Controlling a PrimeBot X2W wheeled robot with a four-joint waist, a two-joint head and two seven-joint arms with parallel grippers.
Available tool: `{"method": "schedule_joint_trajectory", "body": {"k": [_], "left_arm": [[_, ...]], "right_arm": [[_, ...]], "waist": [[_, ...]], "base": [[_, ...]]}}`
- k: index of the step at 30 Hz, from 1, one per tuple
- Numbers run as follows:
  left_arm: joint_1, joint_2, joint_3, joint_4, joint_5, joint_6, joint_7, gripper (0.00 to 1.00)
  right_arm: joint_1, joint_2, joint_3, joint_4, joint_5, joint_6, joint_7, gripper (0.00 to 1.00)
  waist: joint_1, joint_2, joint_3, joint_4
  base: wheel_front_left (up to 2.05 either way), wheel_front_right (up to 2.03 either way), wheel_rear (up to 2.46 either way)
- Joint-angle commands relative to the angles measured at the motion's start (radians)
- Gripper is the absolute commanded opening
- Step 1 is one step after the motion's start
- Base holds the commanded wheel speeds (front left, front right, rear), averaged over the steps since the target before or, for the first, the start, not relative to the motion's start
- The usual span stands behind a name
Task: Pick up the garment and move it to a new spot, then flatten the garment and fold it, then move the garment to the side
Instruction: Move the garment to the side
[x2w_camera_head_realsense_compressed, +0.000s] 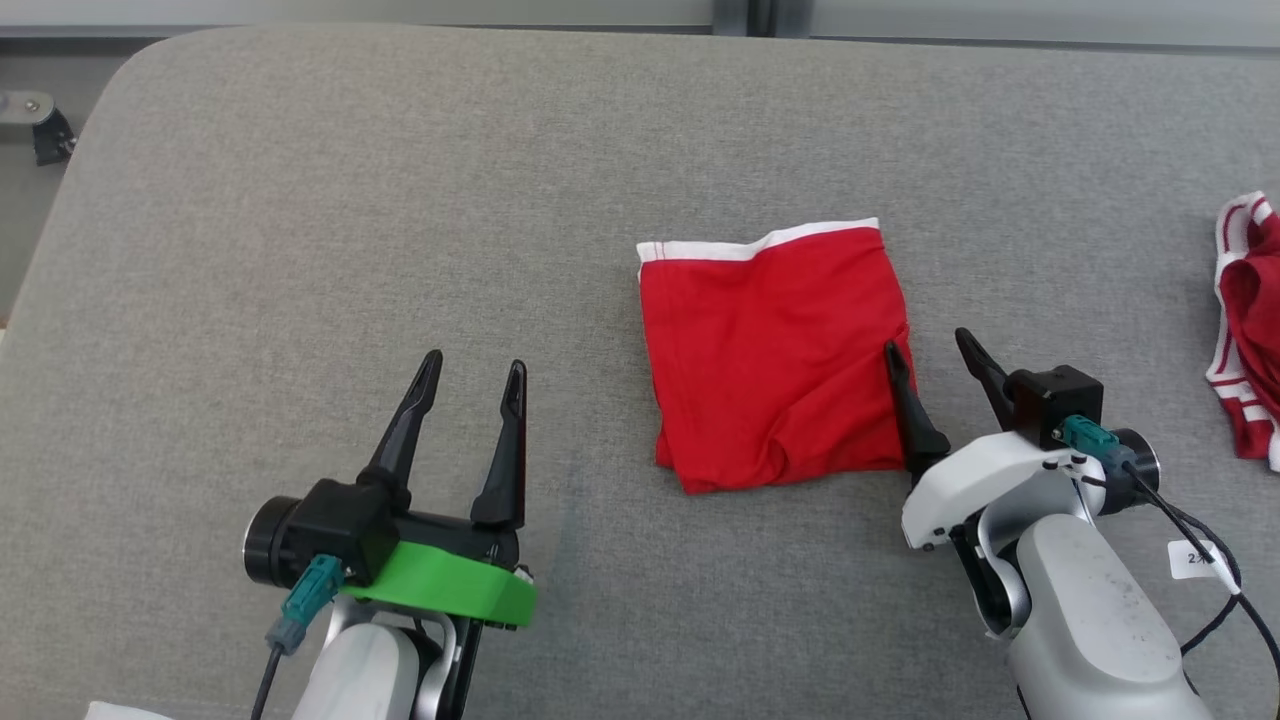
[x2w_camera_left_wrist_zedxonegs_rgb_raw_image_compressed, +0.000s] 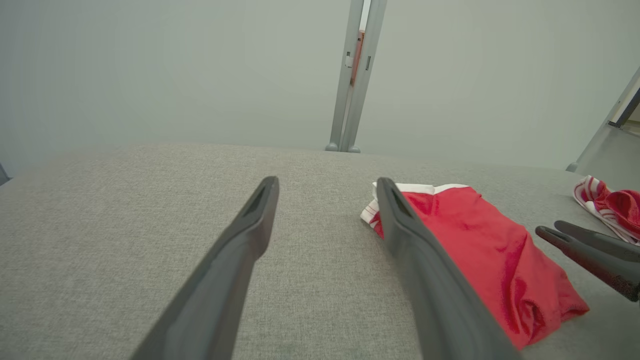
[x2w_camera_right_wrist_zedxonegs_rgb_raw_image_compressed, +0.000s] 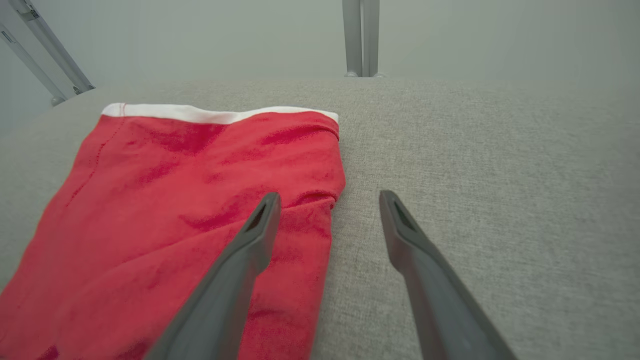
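A red garment with a white waistband lies folded into a rough square on the grey cushion, a little right of centre. My right gripper is open at its right edge, one finger over the red cloth and the other over bare cushion, holding nothing. In the right wrist view the garment spreads to the left and that gripper straddles its edge. My left gripper stands open well to the left of the garment, nothing between its fingers. From the left wrist, the garment lies right of that gripper.
A second red garment with white stripes lies bunched at the cushion's right edge, also visible as a striped heap from the left wrist. The grey cushion stretches wide to the left and far side. A metal post rises behind it.
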Motion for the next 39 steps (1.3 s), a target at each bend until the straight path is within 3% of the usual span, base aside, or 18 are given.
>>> {"method": "schedule_joint_trajectory", "body": {"k": [1, 7, 13, 14, 15, 16, 20, 28, 34, 39], "left_arm": [[-0.020, 0.003, 0.000, 0.000, -0.008, 0.004, -0.003, 1.00], [-0.023, 0.003, -0.018, 0.002, -0.013, 0.011, -0.003, 1.00], [-0.020, 0.003, -0.023, 0.002, -0.014, 0.015, -0.003, 1.00], [-0.019, 0.003, -0.022, 0.002, -0.014, 0.016, -0.003, 1.00], [-0.018, 0.003, -0.020, 0.003, -0.013, 0.016, -0.003, 1.00], [-0.017, 0.003, -0.018, 0.004, -0.011, 0.017, -0.003, 1.00], [-0.012, 0.003, -0.016, 0.006, -0.001, 0.014, -0.003, 1.00], [-0.006, 0.003, -0.027, 0.003, 0.014, -0.004, -0.003, 1.00], [-0.027, 0.003, -0.076, -0.013, 0.031, -0.011, -0.003, 1.00], [-0.055, 0.004, -0.126, -0.025, 0.046, -0.015, -0.003, 1.00]], "right_arm": [[-0.018, -0.003, 0.000, 0.021, 0.013, -0.001, 0.009, 1.00], [-0.059, -0.004, -0.002, 0.112, 0.064, -0.001, 0.029, 1.00], [-0.086, -0.012, 0.003, 0.193, 0.043, -0.001, 0.019, 1.00], [-0.089, -0.012, 0.009, 0.204, 0.039, -0.001, 0.020, 0.81], [-0.093, -0.012, 0.012, 0.214, 0.035, -0.001, 0.017, 0.13], [-0.098, -0.013, 0.016, 0.223, 0.029, -0.001, 0.012, 0.00], [-0.117, -0.029, 0.020, 0.239, -0.001, -0.002, -0.020, 0.00], [-0.117, -0.079, 0.073, 0.178, -0.195, -0.001, -0.058, 0.00], [-0.105, -0.153, 0.108, 0.120, -0.270, -0.001, -0.060, 0.00], [-0.130, -0.251, 0.158, 0.052, -0.293, -0.001, -0.045, 0.00]], "waist": [[0.0000, 0.0000, 0.030, 0.042], [0.0000, 0.0000, 0.035, 0.082], [0.0000, 0.0000, 0.032, 0.097], [0.0000, 0.0000, 0.032, 0.097], [0.0000, 0.0000, 0.031, 0.095], [0.0000, 0.0000, 0.029, 0.092], [0.0000, 0.0000, 0.018, 0.070], [0.0000, 0.0000, -0.015, -0.024], [0.0000, 0.0000, -0.010, -0.112], [0.0000, 0.0000, 0.018, -0.192]], "base": [[0.00, 0.00, 0.00], [0.00, 0.00, 0.00], [0.00, 0.00, 0.00], [0.00, 0.00, 0.00], [0.00, 0.00, 0.00], [0.00, 0.00, 0.00], [0.00, 0.00, 0.00], [0.00, 0.00, 0.00], [0.00, 0.00, 0.00], [0.00, 0.00, 0.00]]}}
